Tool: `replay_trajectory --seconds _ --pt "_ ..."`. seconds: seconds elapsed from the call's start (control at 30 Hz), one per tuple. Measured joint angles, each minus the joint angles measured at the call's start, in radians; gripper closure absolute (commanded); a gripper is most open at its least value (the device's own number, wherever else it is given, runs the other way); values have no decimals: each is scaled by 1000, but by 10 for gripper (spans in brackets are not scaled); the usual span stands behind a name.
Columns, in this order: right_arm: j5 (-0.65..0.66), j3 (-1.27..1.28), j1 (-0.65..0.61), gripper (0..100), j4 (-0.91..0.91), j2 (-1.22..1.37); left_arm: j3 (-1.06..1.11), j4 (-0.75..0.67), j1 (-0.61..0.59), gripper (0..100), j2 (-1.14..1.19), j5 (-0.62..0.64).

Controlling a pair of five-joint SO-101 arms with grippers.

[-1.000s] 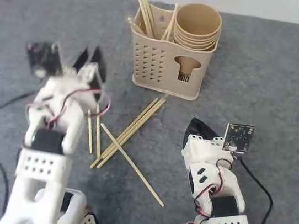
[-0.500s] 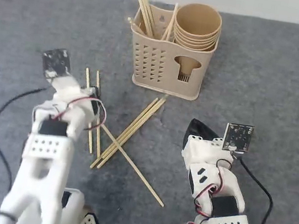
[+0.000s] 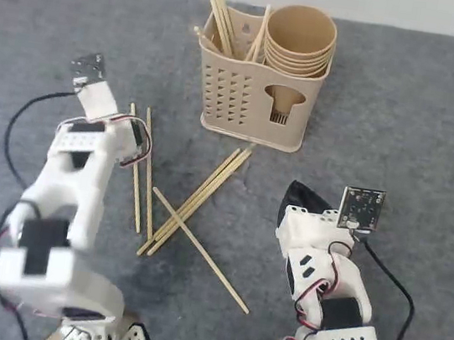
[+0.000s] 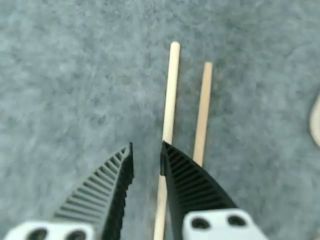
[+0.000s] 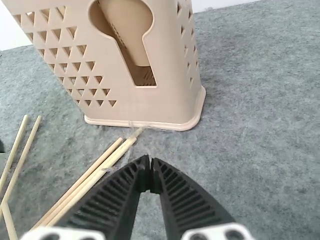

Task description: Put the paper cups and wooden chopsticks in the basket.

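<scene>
The beige basket stands at the back with a stack of paper cups and several chopsticks inside. Loose chopsticks lie on the grey mat: a pair by the left arm, a bundle and one diagonal stick. My left gripper hangs low over the pair. In the left wrist view it is slightly open with nothing between the fingers, and one stick runs under a finger beside the other stick. My right gripper is shut and empty, short of the basket.
Grey mat covers the table, with bare mat to the right of the basket. A black cable loops left of the left arm. The bundle's tips reach the basket's foot.
The left arm has swung down from a raised pose and its gripper, part open as before, now sits low over the pair of chopsticks. The right arm has not moved.
</scene>
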Motion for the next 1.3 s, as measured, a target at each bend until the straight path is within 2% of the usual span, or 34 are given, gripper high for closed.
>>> replay_trajectory --seconds 0.37,1.03,1.3 --pt "0 0 0 990 0 0 -348 0 -2 913 313 0" --pt "0 0 0 990 0 0 -367 0 35 911 230 -9" --pt "0 0 0 990 0 0 -410 38 64 913 333 -71"
